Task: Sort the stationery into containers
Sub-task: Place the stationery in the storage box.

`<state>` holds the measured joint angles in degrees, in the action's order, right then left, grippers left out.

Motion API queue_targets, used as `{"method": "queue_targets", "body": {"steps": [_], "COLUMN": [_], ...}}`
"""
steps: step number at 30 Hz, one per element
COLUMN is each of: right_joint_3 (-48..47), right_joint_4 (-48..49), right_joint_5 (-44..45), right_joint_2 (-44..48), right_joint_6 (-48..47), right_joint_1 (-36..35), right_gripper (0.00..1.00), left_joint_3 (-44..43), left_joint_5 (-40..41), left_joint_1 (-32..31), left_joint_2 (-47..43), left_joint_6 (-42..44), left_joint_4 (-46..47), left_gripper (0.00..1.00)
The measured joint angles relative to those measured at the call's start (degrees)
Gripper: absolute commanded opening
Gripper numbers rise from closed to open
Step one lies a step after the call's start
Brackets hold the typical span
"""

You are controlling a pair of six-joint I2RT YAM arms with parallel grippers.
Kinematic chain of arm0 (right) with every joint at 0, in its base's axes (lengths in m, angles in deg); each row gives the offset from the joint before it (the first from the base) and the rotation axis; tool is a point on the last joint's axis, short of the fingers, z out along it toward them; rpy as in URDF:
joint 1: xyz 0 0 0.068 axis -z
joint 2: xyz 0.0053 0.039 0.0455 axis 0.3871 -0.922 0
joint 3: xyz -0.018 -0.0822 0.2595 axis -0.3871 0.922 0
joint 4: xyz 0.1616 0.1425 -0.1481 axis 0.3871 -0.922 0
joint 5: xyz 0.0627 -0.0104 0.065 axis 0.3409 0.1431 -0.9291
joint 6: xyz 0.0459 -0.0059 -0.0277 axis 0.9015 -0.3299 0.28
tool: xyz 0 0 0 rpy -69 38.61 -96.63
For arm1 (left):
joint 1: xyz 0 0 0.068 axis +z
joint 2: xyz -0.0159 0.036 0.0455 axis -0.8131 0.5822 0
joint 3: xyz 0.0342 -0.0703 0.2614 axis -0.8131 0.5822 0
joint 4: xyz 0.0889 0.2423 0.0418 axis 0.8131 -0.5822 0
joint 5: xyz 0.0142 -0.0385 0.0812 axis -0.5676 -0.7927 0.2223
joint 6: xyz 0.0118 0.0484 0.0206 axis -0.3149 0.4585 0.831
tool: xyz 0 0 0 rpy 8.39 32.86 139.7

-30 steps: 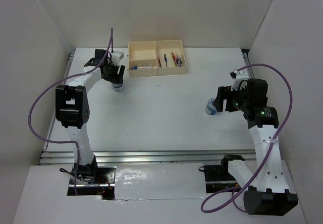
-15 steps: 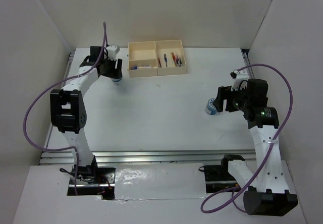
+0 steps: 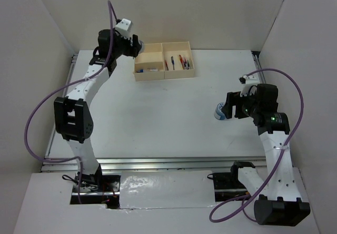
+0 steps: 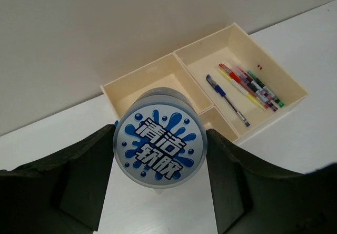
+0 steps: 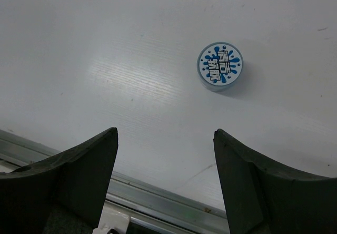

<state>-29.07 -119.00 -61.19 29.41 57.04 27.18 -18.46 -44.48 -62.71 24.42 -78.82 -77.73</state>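
My left gripper is shut on a round blue-and-white cylinder, held in the air over the left end of the cream-yellow box. In the left wrist view the fingers press both sides of the cylinder, with the box just beyond it. Several red and blue pens lie in the box's right section. A clear tube lies in the front left section. The second cylinder stands on the table at the right. My right gripper is open and empty, with that cylinder ahead of it.
White walls enclose the table on the left, back and right. A metal rail runs along the near edge and also shows under the right fingers. Purple cables loop from both arms.
My left gripper has lifted the cylinder off the table left of the box and carried it up and right to the box's left end. The right arm has hardly moved.
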Motion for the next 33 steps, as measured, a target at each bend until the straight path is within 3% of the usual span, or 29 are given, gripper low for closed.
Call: {"method": "queue_targets", "body": {"steps": [13, 23, 33], "right_joint_3": [1.3, 3.0, 4.0], "right_joint_4": [0.0, 0.3, 0.4], "right_joint_5": [0.1, 0.1, 0.1], "right_joint_2": [0.2, 0.2, 0.0], "right_joint_6": [-0.4, -0.7, -1.0], "right_joint_1": [0.2, 0.5, 0.8], "right_gripper": [0.79, 0.79, 0.79], "left_joint_3": [-8.3, -17.6, -18.5], "left_joint_5": [5.7, 9.0, 10.8], "left_joint_1": [-2.6, -2.8, -2.8], "left_joint_2": [16.7, 23.4, 28.6], "left_joint_6": [-2.1, 0.2, 2.7], "left_joint_4": [4.7, 6.4, 7.4], "left_gripper": [0.01, 0.03, 0.09]}}
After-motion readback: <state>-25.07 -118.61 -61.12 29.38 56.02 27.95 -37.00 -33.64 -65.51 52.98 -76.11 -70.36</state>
